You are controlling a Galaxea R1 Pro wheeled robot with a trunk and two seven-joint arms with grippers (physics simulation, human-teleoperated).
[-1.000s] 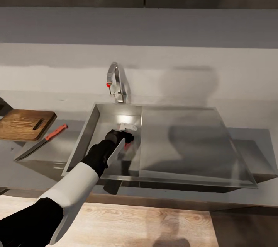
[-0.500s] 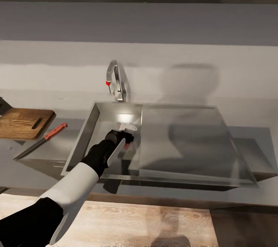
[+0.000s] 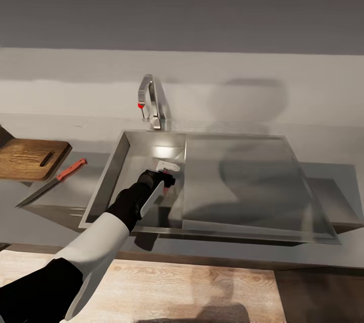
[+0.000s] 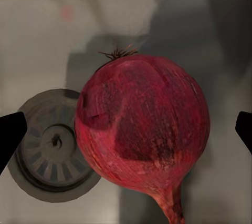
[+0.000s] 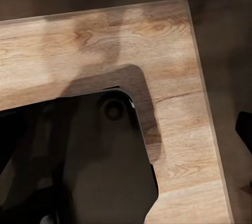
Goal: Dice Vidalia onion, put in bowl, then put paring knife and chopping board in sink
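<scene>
From the head camera, the left arm reaches down into the basin of the sink (image 3: 151,181), and the left gripper (image 3: 166,177) hangs low over the basin floor near the wall that divides it from the drainboard (image 3: 247,181). A speck of red shows right at the gripper, which is the Vidalia onion (image 3: 166,189), mostly covered by the wrist. The tap (image 3: 150,101) with its red knob stands at the back edge of the sink. On the countertop (image 3: 60,196) to the left of the sink lies the chopping board (image 3: 28,159), its slot handle toward the sink side. The paring knife (image 3: 50,183) lies just beside the board's near corner, red handle toward the sink and blade pointing away toward the front left.

In the left wrist camera, the Vidalia onion (image 4: 142,129) sits large and dark red on the steel floor, just beside the round drain (image 4: 52,142). The two black fingertips (image 4: 10,134) stand spread wide, one on each side of the onion and clear of its skin, so the pincer is open around it, not pinching.

The right wrist camera looks at a pale wooden floor (image 5: 79,45) and the robot's dark base (image 5: 89,155). One black fingertip (image 5: 244,126) shows at the picture's edge; whether that pincer is spread or pressed together cannot be told.
</scene>
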